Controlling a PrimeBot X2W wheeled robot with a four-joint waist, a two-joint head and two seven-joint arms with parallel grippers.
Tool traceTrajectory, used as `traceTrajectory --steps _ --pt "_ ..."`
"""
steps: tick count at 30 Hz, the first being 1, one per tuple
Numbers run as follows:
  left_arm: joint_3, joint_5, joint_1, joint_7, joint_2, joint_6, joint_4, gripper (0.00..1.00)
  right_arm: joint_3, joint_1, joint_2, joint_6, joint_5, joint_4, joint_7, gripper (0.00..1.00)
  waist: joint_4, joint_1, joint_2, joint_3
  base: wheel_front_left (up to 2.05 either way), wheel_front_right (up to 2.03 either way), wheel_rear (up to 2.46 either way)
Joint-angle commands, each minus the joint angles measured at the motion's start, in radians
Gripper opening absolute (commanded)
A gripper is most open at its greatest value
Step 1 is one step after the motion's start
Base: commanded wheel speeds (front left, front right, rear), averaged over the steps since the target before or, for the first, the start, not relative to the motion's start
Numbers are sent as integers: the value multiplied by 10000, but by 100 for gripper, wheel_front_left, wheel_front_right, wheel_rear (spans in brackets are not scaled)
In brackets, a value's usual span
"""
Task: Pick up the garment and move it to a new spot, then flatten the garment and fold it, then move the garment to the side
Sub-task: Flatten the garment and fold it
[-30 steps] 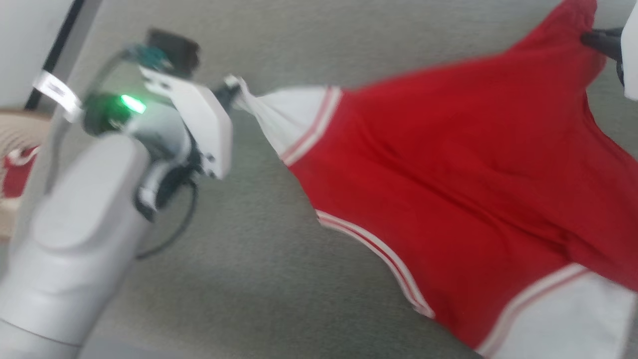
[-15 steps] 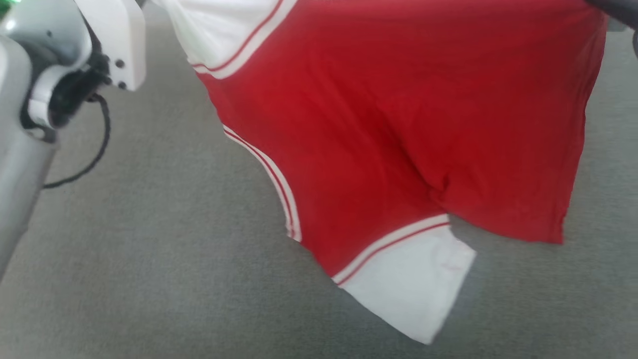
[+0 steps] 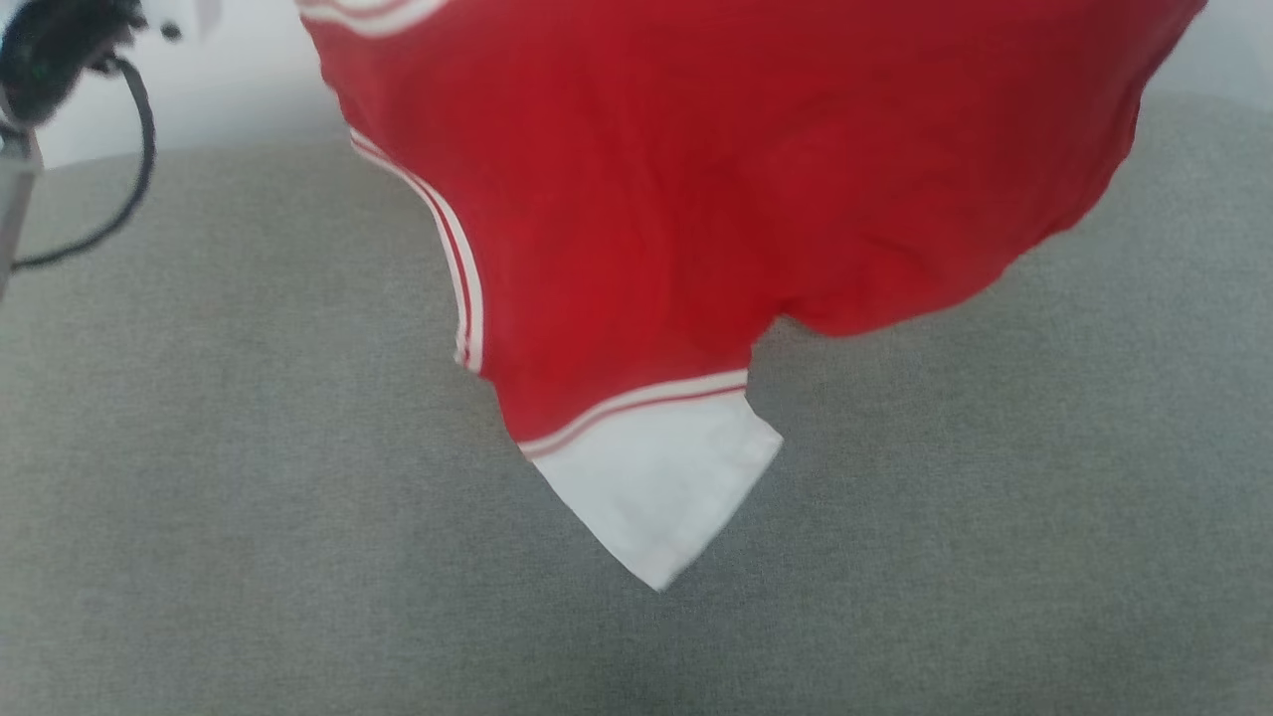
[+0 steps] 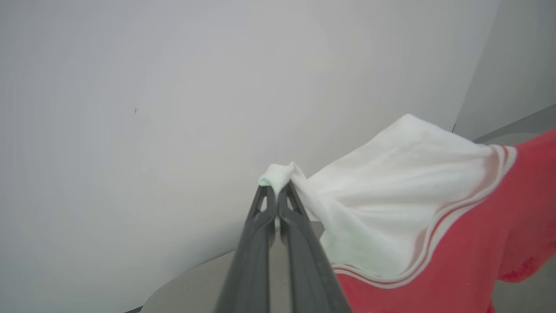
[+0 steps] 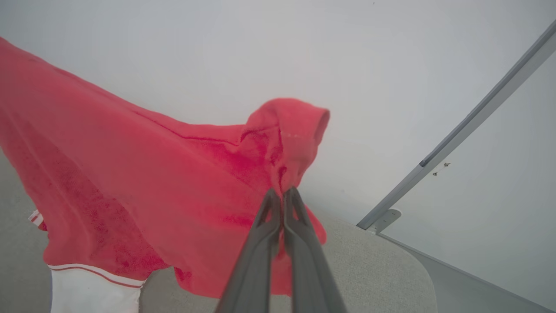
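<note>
The garment [image 3: 696,199], a bright red shirt with white sleeves and striped bands, hangs spread in the air above the grey surface [image 3: 249,517]. One white sleeve [image 3: 651,487] dangles lowest, near the surface. My left gripper [image 4: 276,189] is shut on the tip of the other white sleeve [image 4: 391,195]. My right gripper [image 5: 282,191] is shut on a bunched red edge of the garment [image 5: 173,174]. Both arms hold the cloth stretched between them.
A black cable [image 3: 119,179] loops at the upper left beside my left arm. A pale wall [image 4: 173,108] stands behind the surface. A grey metal bar [image 5: 456,139] runs diagonally at the right, with the surface's rounded edge [image 5: 417,261] below it.
My arms have risen, so both grippers have slid out of the top of the head view. The garment hangs higher in it, with its lower sleeve nearer the middle.
</note>
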Motion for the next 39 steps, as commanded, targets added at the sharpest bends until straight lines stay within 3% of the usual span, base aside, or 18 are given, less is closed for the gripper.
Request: traceTrajectory --steps 1,7,12,20,24,31,34,39 --pt "17 223 -359 -389 -90 -3 288 0 18 -144 186 -15 -282 216 -280 0 -81 0 -1 188 0 0 0" --pt "-89 958 -1457 -1754 -483 -53 1314 0 -142 -842 890 -15 -1120 1372 -1543 0 -162 0 -1 785 0 0 0" --pt "-121 1820 -2791 -3574 -865 124 2485 0 128 -1829 1715 -16 -2203 2817 -2908 0 -182 0 -1 1427 0 0 0" --pt "-113 3012 -4865 -7134 -1282 593 3960 0 98 -3569 2796 -18 -4439 5336 -6447 0 -63 0 -1 2185 0 0 0" --pt "-272 3161 -5170 -8337 -1534 275 4588 0 283 -3754 3294 -16 -5033 6377 -7265 0 105 0 -1 2300 0 0 0" --pt "-677 2731 -3969 -8549 -1743 -901 5686 0 1434 -2653 3393 -16 -4093 6742 -6522 0 481 0 -1 2249 0 0 0" --pt "-930 2428 -3197 -8138 -1843 -1352 6008 0 1935 -1916 3091 -16 -3267 6333 -6042 0 653 0 -1 2118 0 0 0" --pt "-1535 1706 -1634 -6858 -1906 -1634 6061 0 2719 -811 2363 -16 -1967 5322 -5358 0 871 0 -1 1855 0 0 0"
